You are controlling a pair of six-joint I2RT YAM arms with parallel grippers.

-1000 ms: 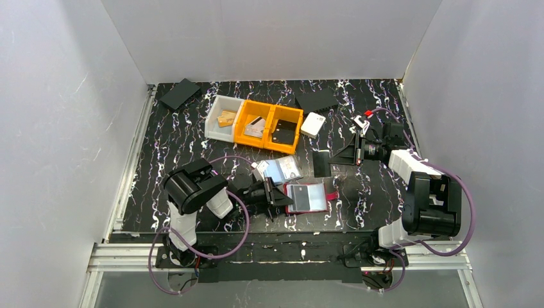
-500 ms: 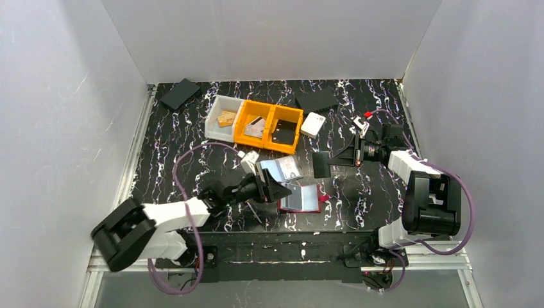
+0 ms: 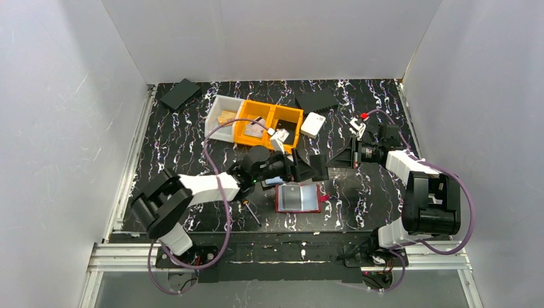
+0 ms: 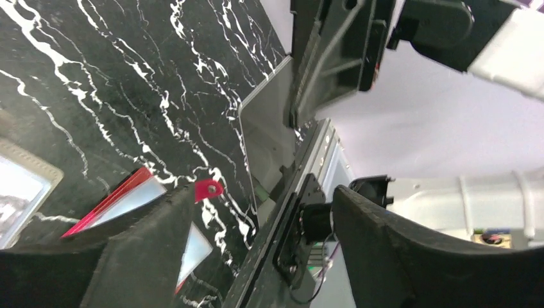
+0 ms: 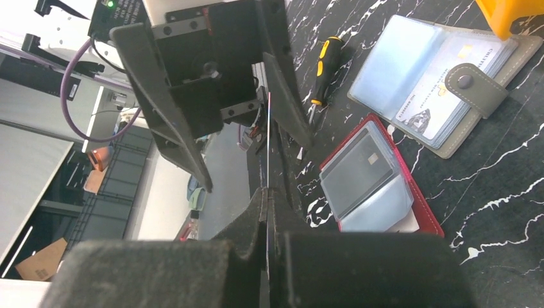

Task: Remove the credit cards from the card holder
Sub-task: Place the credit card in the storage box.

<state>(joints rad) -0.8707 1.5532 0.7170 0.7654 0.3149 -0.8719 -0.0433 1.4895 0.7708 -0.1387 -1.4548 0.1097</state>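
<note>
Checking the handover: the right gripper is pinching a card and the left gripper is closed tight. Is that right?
Not quite. The left gripper is open wide, as the right wrist view shows. The right gripper is pinching a card.

Mid-table, the left gripper (image 3: 309,168) and right gripper (image 3: 330,160) face tip to tip, closing the lane between them. The card (image 4: 269,135) pinched on edge by the right one points into the left one's wide-spread jaws. From there, the open red holder (image 3: 297,197) lies flat at 6 o'clock, the bins (image 3: 287,110) wall 11, a white box (image 3: 313,124) sits at 12, and a screwdriver (image 5: 326,61) lies at 7. Bare table (image 3: 173,147) lies open at 4.
</note>
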